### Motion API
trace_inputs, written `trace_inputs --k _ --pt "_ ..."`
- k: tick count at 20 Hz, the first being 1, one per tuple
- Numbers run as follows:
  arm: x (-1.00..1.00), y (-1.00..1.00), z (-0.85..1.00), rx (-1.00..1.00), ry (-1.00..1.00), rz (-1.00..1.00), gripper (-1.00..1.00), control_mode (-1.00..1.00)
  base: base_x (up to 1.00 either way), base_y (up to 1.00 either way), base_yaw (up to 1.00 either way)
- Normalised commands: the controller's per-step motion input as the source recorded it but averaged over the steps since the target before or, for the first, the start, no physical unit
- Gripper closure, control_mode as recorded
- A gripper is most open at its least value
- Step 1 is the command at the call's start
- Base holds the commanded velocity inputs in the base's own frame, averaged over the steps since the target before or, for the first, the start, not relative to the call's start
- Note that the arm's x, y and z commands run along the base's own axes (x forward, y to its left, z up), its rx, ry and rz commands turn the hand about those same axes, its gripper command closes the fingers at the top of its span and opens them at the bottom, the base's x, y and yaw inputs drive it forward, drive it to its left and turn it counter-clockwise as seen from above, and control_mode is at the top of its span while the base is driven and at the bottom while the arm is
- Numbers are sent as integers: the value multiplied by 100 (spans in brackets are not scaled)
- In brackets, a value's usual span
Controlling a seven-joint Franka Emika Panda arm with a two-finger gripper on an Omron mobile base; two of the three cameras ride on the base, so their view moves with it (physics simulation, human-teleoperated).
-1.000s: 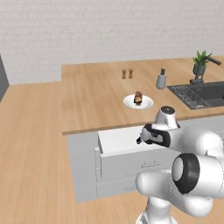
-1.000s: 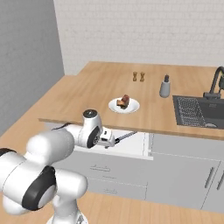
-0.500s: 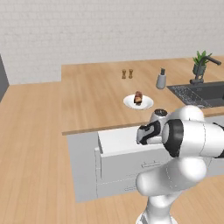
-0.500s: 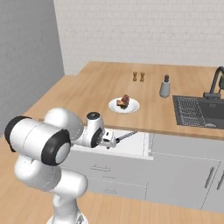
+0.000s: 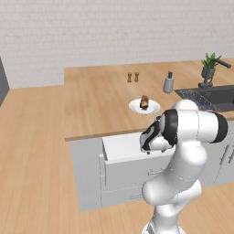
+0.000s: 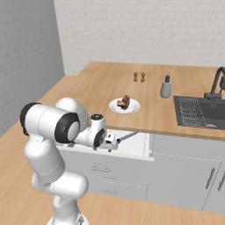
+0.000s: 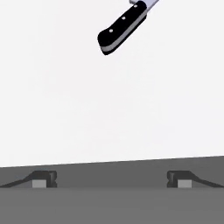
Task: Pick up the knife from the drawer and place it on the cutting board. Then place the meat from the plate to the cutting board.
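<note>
The drawer point(image 6: 136, 149) stands pulled out below the countertop, white inside point(image 5: 121, 145). The knife point(image 6: 126, 137) lies on the drawer's floor point(image 7: 109, 109), its black handle point(image 7: 122, 27) at the top of the hand view, the blade running out of that frame. My gripper point(image 6: 112, 145) hovers open over the drawer, short of the handle, fingertips point(image 7: 43, 178) wide apart and nothing between them. The meat point(image 5: 144, 101) sits on the white plate point(image 5: 137, 108) on the counter behind the drawer; from the right, the meat point(image 6: 125, 101) and plate point(image 6: 117, 107) show too. The cutting board is out of view.
Two small brown shakers point(image 6: 139, 77) and a grey dispenser point(image 6: 165, 87) stand farther back on the counter. A dark sink point(image 6: 197, 112) with a faucet point(image 6: 216, 83) lies to the right, a potted plant point(image 5: 209, 65) behind it. Cabinet fronts point(image 6: 184, 180) run under the counter.
The arm's elbow and shoulder have swung over, bringing the big joint higher and closer in. The gripper stays open over the drawer and has dipped slightly. The knife has not moved.
</note>
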Motion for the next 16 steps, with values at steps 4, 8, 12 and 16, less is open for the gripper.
trace_inputs --k 4,8,12,16 --pt "-58 0 -47 -4 13 5 -100 -100 0 0 0" --pt "-96 -3 -28 0 6 6 -100 -100 0 0 0" --pt "-100 -12 -1 0 -4 10 -100 -100 0 0 0" --pt "-47 -1 54 2 -8 5 -100 -100 0 0 0"
